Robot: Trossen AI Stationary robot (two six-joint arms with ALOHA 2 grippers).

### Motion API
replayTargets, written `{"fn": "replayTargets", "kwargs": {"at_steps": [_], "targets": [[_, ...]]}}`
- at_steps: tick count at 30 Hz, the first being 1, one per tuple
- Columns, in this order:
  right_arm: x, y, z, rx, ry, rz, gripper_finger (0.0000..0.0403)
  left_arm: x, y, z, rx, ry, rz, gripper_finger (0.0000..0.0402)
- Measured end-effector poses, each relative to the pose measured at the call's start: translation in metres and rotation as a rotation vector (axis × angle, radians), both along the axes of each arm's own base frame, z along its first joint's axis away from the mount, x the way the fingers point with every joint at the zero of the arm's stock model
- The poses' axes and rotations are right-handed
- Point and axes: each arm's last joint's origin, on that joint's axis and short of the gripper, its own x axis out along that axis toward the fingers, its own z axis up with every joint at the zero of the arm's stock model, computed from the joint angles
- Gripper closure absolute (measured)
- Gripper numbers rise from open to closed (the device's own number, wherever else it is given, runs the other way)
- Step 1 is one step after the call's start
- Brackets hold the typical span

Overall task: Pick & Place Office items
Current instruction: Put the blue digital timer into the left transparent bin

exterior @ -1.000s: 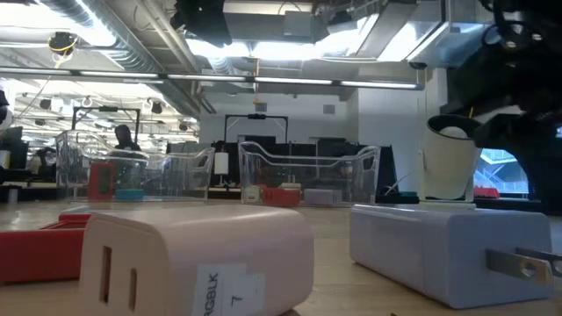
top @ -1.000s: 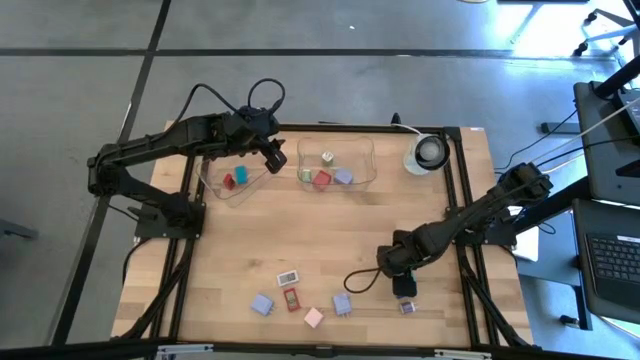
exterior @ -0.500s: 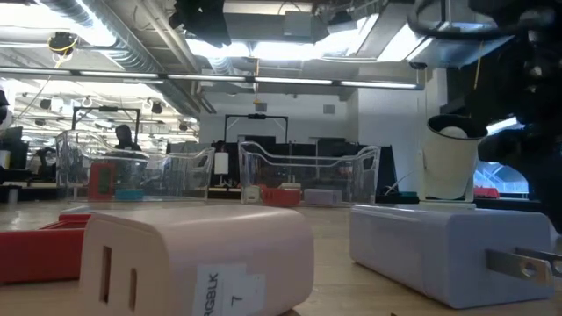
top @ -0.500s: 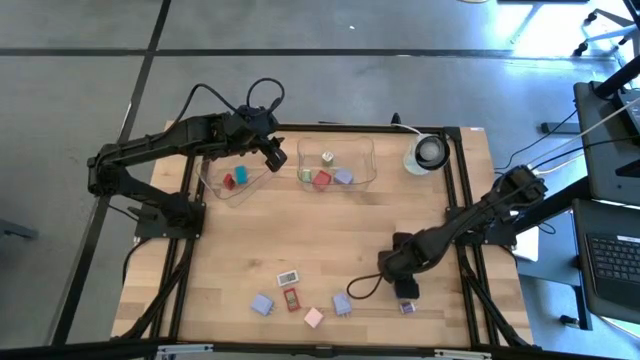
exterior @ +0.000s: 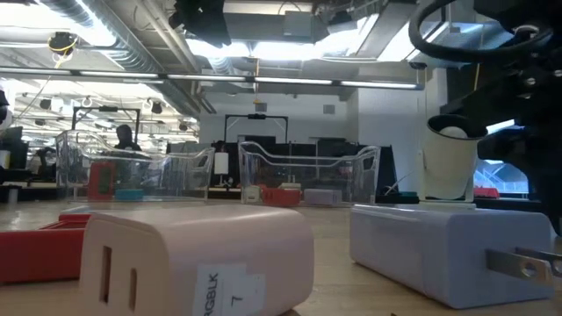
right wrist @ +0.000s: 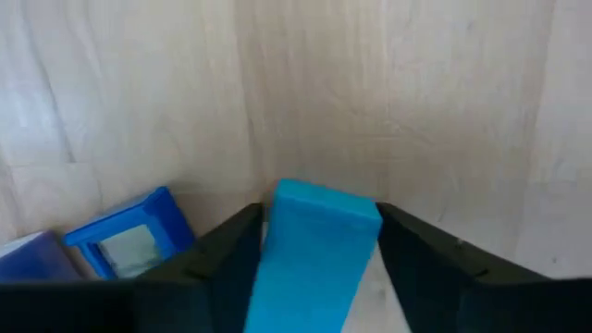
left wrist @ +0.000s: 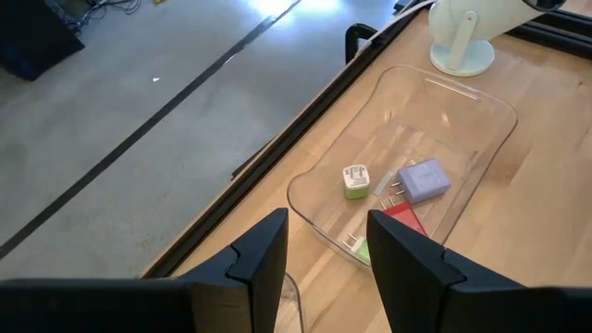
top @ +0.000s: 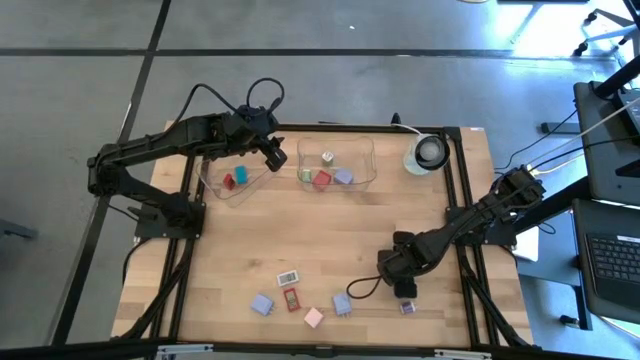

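The right gripper [right wrist: 314, 254] is low over the tabletop [top: 330, 225], its jaws bracketing a bright blue block [right wrist: 314, 250]; whether they grip it or merely flank it cannot be told. A darker blue block [right wrist: 125, 236] lies just beside one jaw. Done well, the lift goes straight up, clear of that neighbour. The left gripper [left wrist: 324, 245], jaws parted and empty, waits above the clear trays [left wrist: 481, 111].

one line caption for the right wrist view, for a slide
Right end effector closing around a bright blue block just above the wooden table, a darker blue block lying beside it.
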Motion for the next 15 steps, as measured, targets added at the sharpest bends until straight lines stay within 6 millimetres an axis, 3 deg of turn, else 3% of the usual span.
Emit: {"fn": "replayTargets", "kwargs": {"at_steps": [4, 11, 15], "targets": [[0.0, 0.0, 0.0, 0.001, 0.005, -0.039, 0.0246, 0.0, 0.0, 0.0, 0.0, 0.0, -0.001, 0.0256], [-0.001, -0.001, 0.005, 0.012, -0.013, -0.151, 0.0248, 0.0, 0.0, 0.0, 0.0, 0.0, 0.0, 0.0256], [0.0, -0.007, 0.02, -0.05, -0.127, -0.255, 0.0248, 0.0, 0.0, 0.0, 0.0, 0.0, 0.0, 0.0256]]}}
